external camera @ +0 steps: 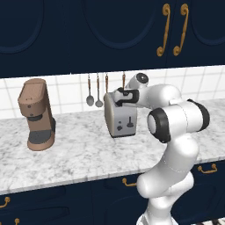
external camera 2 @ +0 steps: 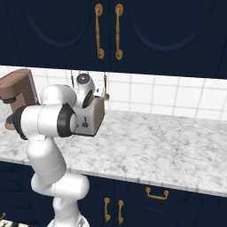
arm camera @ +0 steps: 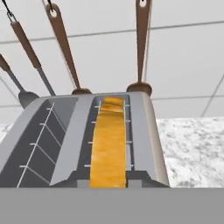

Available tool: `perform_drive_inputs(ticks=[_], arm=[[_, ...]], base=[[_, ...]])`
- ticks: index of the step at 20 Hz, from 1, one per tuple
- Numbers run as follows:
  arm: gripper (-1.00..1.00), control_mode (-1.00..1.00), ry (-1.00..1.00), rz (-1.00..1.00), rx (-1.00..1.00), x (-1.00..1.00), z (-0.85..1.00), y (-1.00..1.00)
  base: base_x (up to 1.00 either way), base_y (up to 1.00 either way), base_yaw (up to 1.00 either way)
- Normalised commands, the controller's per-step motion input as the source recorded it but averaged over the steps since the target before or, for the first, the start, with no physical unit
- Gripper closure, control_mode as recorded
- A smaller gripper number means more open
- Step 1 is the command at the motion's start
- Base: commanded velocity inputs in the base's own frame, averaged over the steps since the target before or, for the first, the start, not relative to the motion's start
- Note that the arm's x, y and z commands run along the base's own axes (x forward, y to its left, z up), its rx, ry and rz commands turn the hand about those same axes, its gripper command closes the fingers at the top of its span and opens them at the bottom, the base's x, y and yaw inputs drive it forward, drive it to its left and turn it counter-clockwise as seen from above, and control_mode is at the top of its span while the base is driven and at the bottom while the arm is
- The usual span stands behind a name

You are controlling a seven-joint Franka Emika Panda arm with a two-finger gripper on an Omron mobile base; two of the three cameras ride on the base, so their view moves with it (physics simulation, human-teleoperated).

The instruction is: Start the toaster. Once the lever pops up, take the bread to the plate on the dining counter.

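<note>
You see the marble worktop [external camera: 79, 154] carrying the silver-grey toaster [external camera: 121, 118], with the brown coffee machine [external camera: 37, 114] well apart to its left. The bread [arm camera: 109, 144] stands upright in the toaster's right-hand slot, golden crust up. Your gripper [external camera: 119, 97] sits over the toaster's top, its jaws drawn narrow; whether they pinch the bread is hidden.

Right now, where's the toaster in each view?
Left base view: toaster centre, on the marble worktop, right of the coffee machine.
Right base view: left of centre, partly behind the arm.
Hand view: lower half, slots up.
Shared landmark: hanging utensils behind it.
</note>
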Motion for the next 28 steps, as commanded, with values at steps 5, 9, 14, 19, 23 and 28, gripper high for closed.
perform_drive_inputs(ticks=[5,9,14,19,23,28], arm=[[1.00,-1.00,-0.10,0.04,0.00,-0.39,0.19,0.01],[1.00,-1.00,-0.22,0.06,0.00,-0.34,0.41,0.00],[1.00,-1.00,-0.18,0.04,-0.03,-0.31,0.36,0.00],[1.00,-1.00,-0.15,0.03,-0.06,-0.27,0.49,0.00],[1.00,-1.00,-0.07,0.03,-0.06,-0.34,0.52,0.00],[1.00,-1.00,0.02,0.02,-0.03,-0.69,0.37,0.00]], base=[[0.00,0.00,0.00],[0.00,0.00,0.00],[0.00,0.00,0.00],[0.00,0.00,0.00],[0.00,0.00,0.00],[0.00,0.00,0.00]])
